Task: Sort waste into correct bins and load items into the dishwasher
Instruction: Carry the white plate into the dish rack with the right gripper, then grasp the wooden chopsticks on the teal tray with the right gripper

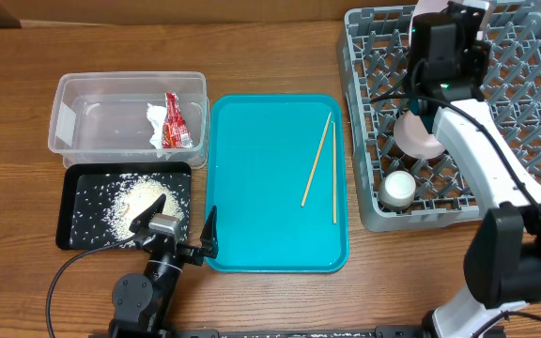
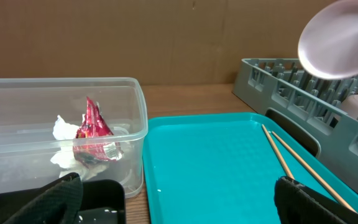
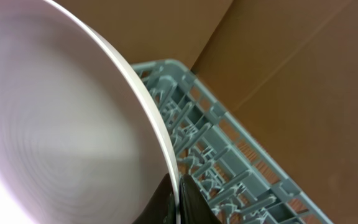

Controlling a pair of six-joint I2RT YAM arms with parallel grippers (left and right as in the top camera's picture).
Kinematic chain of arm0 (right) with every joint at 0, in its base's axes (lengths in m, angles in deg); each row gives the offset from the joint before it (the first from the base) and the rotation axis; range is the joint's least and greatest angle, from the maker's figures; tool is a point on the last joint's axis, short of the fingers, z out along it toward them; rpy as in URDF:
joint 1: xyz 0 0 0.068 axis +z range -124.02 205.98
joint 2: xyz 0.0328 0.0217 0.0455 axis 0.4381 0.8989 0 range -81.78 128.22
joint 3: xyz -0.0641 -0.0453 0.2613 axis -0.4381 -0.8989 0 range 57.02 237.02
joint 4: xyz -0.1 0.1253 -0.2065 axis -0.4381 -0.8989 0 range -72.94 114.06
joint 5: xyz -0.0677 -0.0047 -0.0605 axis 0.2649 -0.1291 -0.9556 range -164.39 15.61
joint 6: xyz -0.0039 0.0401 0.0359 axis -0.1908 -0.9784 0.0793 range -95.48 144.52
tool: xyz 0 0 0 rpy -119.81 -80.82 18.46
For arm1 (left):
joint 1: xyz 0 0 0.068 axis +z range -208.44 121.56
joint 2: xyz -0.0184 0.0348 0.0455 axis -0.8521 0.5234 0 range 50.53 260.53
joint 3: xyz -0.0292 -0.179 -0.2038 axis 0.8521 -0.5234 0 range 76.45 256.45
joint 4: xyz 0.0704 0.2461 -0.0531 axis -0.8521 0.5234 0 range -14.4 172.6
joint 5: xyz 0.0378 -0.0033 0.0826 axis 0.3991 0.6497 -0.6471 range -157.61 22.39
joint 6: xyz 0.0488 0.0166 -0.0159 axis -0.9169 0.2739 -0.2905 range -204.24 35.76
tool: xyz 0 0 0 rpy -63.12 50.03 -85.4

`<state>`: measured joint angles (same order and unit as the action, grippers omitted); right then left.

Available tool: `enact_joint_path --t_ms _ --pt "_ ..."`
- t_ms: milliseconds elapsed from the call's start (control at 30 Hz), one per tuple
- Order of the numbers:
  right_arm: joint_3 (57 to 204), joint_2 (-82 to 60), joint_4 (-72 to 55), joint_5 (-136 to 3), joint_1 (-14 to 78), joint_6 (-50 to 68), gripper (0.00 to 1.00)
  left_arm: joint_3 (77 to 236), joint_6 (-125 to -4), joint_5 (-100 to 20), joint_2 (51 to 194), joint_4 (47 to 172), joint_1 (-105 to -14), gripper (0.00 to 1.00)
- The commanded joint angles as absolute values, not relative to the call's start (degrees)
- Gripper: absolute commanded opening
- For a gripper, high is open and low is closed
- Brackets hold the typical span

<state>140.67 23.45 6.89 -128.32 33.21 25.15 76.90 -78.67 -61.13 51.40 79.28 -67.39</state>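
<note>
Our right arm (image 1: 477, 141) extends over the dish rack (image 1: 533, 66), right fingers (image 3: 190, 202) pinched onto the rim of the plate (image 3: 61, 124), which stands on edge above them. Our left fingers (image 2: 55, 199) spread wide, empty, low over the desk (image 1: 393, 282).

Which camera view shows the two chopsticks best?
The overhead view: both chopsticks lie in full length on the teal tray. The left wrist view shows only part of the chopsticks, at a slant. The right wrist view shows none of them, only the plate and the rack.
</note>
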Motion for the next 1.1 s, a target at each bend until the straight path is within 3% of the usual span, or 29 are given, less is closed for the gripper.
enact_joint_path --t_ms 0,167,200,233,267,300,333,400,633,900,1067 --pt "140.7 25.2 7.7 -128.3 33.4 26.5 0.04 76.7 -78.9 -60.5 50.8 79.4 -67.0 1.0" --pt "140.7 25.3 7.3 -131.9 34.5 26.5 0.05 76.7 -78.9 -60.5 50.8 79.4 -67.0 1.0" --pt "140.8 25.3 7.3 -133.7 34.9 26.5 0.1 76.7 -78.9 -60.5 50.8 79.4 -67.0 1.0" --pt "140.8 25.3 7.3 -135.5 35.4 26.5 0.22 76.7 -78.9 -60.5 50.8 79.4 -67.0 1.0" --pt "140.8 25.3 7.3 -137.1 36.0 26.5 0.46 76.7 -78.9 -60.5 50.8 79.4 -67.0 1.0" --pt "140.8 25.3 7.2 -138.3 36.7 26.6 0.6 76.7 -78.9 -60.5 50.8 79.4 -67.0 1.0" --pt "140.8 25.2 7.0 -139.3 37.6 26.8 0.71 76.7 -78.9 -60.5 50.8 79.4 -67.0 1.0" --pt "140.8 25.0 6.6 -139.3 39.6 28.2 0.77 76.7 -78.9 -60.5 50.8 79.4 -67.0 1.0" --pt "140.8 22.3 -1.7 -133.7 49.7 28.8 0.79 76.7 -78.9 -60.6 50.8 79.4 -67.0 1.0" --pt "140.7 16.8 -21.9 -92.5 62.6 11.5 0.79 76.7 -78.9 -60.5 50.8 79.4 -67.0 1.0" --pt "138.3 18.2 -25.0 -77.7 64.0 1.5 0.64 76.7 -78.9 -60.5 50.8 79.4 -67.0 1.0"
